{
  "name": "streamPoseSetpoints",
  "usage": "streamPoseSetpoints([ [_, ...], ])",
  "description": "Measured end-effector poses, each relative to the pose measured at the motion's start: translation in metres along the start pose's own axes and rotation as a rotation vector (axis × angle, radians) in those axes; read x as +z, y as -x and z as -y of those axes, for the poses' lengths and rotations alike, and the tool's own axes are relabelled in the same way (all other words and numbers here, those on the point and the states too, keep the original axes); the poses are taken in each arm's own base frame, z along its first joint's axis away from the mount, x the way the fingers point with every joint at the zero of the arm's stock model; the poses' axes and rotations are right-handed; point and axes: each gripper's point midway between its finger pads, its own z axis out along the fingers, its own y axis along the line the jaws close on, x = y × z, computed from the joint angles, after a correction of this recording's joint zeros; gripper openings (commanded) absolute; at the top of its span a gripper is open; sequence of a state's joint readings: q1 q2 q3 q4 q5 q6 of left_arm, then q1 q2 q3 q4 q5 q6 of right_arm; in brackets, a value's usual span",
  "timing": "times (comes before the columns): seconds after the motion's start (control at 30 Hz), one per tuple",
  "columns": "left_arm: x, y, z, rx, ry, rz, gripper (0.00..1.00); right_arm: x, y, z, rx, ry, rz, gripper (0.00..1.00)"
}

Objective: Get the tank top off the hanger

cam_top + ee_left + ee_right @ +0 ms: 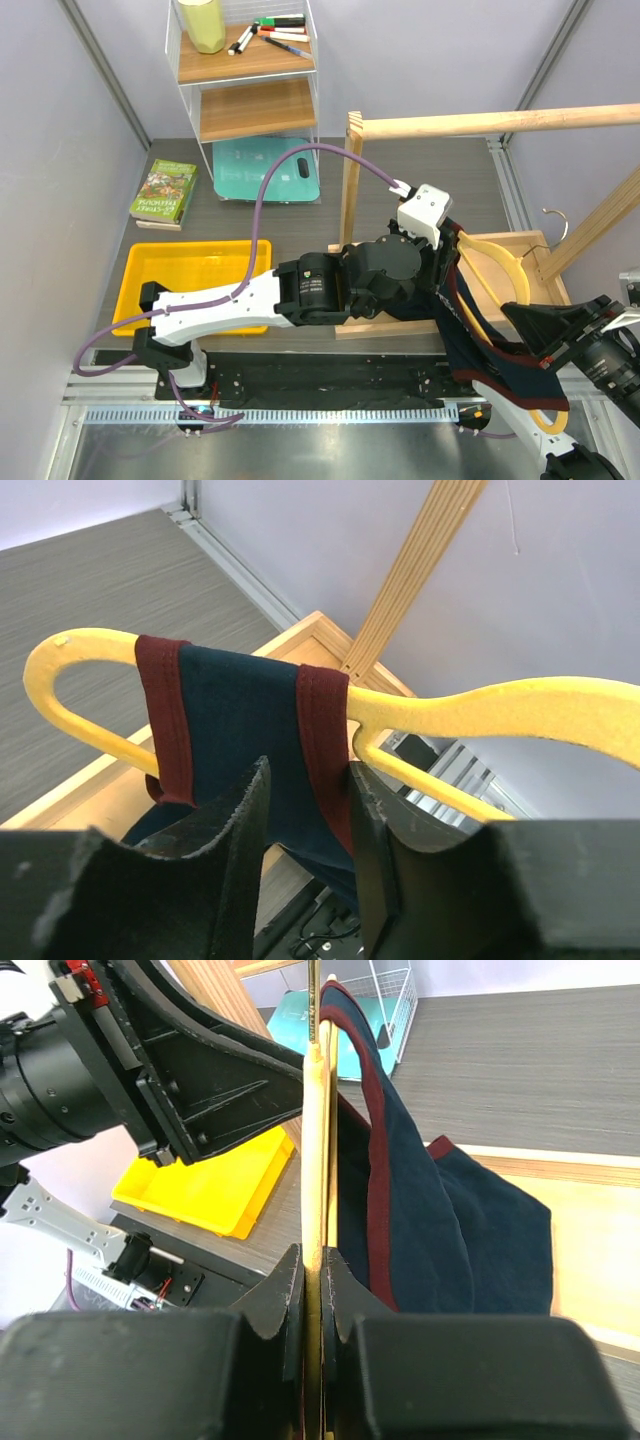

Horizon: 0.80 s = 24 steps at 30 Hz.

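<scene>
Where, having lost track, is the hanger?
The hanger is at the top view's right, pinched in the right hand, tank top draped over it.

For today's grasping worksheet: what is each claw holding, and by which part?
Right claw pinches the hanger on its thin yellow arm. Left claw straddles the tank top at its shoulder strap; a firm grip cannot be told.

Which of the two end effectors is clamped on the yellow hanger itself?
The right end effector: its fingers pinch the hanger by its thin edge. The left end effector only straddles the strap of the tank top, fingers apart.
</scene>
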<state>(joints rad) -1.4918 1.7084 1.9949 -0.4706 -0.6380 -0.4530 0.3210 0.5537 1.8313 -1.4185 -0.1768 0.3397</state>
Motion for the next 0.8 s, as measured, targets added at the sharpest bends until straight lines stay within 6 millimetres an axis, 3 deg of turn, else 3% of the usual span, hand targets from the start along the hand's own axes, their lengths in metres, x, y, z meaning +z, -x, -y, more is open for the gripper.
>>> streamPoseSetpoints([
  [0.13, 0.001, -0.001, -0.002, -0.001, 0.007, -0.004, 0.31, -0.001, 0.000, -0.002, 0.002, 0.010, 0.001, 0.01],
  [0.27, 0.009, -0.002, -0.006, -0.005, 0.022, -0.010, 0.09, -0.001, 0.000, -0.003, 0.003, 0.016, -0.002, 0.01],
  [0.37, 0.012, -0.004, -0.006, -0.005, 0.023, -0.016, 0.00, -0.001, 0.000, -0.003, 0.003, 0.016, -0.002, 0.01],
  [0.6, 0.010, -0.006, -0.004, -0.015, 0.005, -0.031, 0.00, -0.009, -0.001, 0.001, -0.005, -0.001, 0.025, 0.01],
  [0.8, -0.001, 0.007, -0.010, -0.021, 0.015, -0.013, 0.00, -0.019, -0.013, -0.001, -0.009, 0.032, 0.043, 0.01],
])
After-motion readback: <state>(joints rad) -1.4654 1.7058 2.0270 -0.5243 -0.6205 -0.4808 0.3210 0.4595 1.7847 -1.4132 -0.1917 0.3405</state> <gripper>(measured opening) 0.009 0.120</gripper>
